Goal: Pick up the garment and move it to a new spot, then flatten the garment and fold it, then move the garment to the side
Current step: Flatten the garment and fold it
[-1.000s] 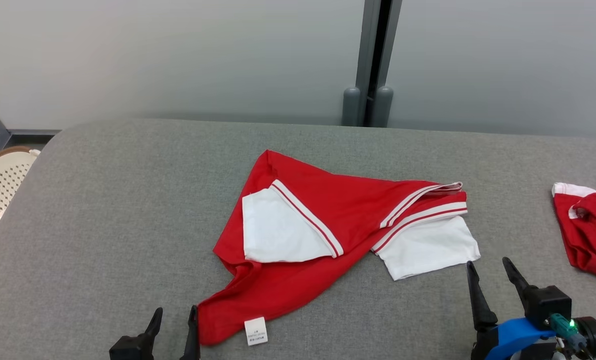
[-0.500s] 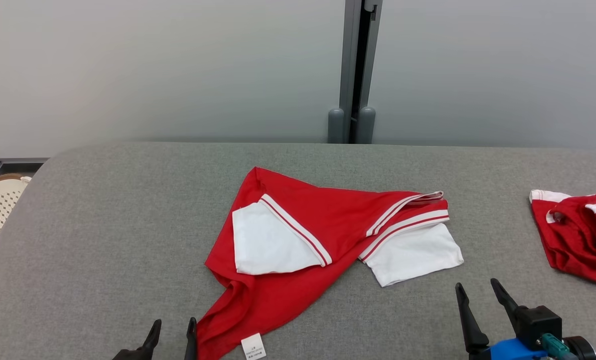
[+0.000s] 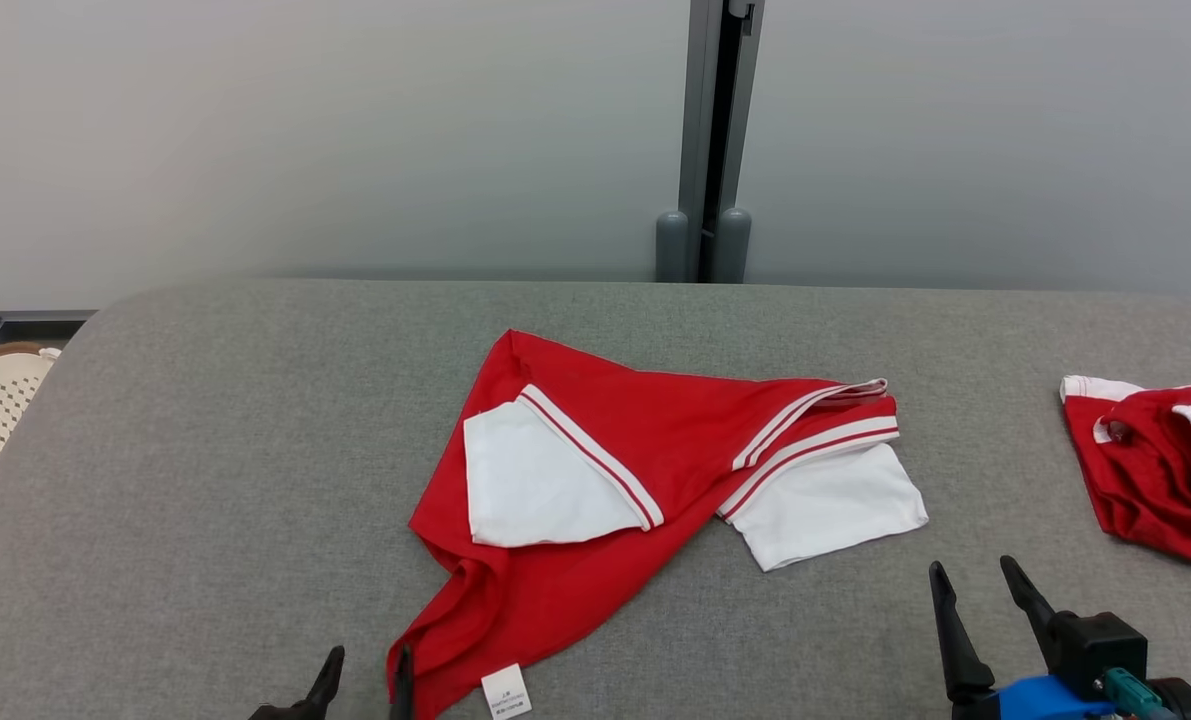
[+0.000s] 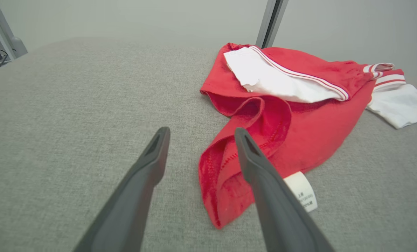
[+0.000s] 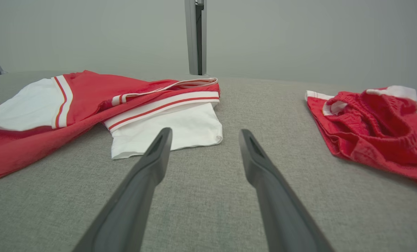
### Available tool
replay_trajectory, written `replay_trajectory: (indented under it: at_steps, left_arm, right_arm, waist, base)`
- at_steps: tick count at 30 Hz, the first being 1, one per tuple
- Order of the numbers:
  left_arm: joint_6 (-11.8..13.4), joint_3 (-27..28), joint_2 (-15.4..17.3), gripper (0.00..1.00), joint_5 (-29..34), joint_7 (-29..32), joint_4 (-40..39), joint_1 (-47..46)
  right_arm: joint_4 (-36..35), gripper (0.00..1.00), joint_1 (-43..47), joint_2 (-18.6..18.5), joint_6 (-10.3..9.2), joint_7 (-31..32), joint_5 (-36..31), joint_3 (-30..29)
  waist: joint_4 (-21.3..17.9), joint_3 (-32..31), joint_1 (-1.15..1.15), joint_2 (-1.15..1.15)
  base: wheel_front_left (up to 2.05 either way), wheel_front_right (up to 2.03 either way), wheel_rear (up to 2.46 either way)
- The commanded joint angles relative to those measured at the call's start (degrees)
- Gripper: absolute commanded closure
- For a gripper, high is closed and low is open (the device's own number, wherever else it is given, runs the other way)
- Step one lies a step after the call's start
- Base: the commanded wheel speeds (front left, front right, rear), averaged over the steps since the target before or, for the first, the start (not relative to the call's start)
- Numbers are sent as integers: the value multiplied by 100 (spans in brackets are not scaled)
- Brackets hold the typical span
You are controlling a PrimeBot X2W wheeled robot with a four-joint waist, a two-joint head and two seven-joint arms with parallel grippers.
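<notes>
Moved: head cam has shifted, so the whole view slid; garment point(image 3: 695, 440) keeps the same lie. Left hand point(image 3: 370, 655) has edged twd the near hem corner; right hand point(image 3: 970, 563) sits a bit further right.
Task item: garment, red tee w/ white sleeves, crumpled mid-tabletop point(image 3: 205, 450), not yet lifted.
Left hand: released, jaws wide, empty. In left wrist view one finger is over the hem point(image 4: 212, 168), the other over bare cover.
Right hand: released, jaws wide, empty; near the white sleeve point(image 3: 830, 505), not touching.
Step (est.): first pick-up.
How-to, L: you're lined up. Drop straight, straddle the hem fold beside the care label point(image 3: 507, 692), and close on all layers.
How-to, R: reach fwd and pinch at the striped cuff point(image 3: 825, 458), not the loose sleeve end.
How-to, lift: raise both hands together so nothing drags.
Watch: second red garment point(image 3: 1155, 480) at right, well apart; carry away from it.
Material, garment: soft limp knit, prob. jersey; will sag and slip from a shallow pinch.
Material, tabletop: grey woven cover, coarse-looking; likely grips cloth.
Shape: rough triangle, folded over itself, hem gaping at the near corner.
</notes>
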Motion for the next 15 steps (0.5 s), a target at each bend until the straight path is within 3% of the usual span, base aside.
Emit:
replay_trajectory:
  at_steps: [1, 15]
  left_arm:
    - [-25, -36, -3, 0, -40, -15, 19, 33]
    - [-108, -458, -3, 0, -501, -4, 994, -186]
  right_arm:
    - [-25, 0, 31, -4, -2, -22, -18, -23]
    - [-63, 0, -86, -4, -2, -22, -81, -158]
  waist:
    - [-4, 9, 1, 0]
    - [-86, 250, 1, 0]
  base:
    - [0, 0, 0]
    - [0, 0, 0]
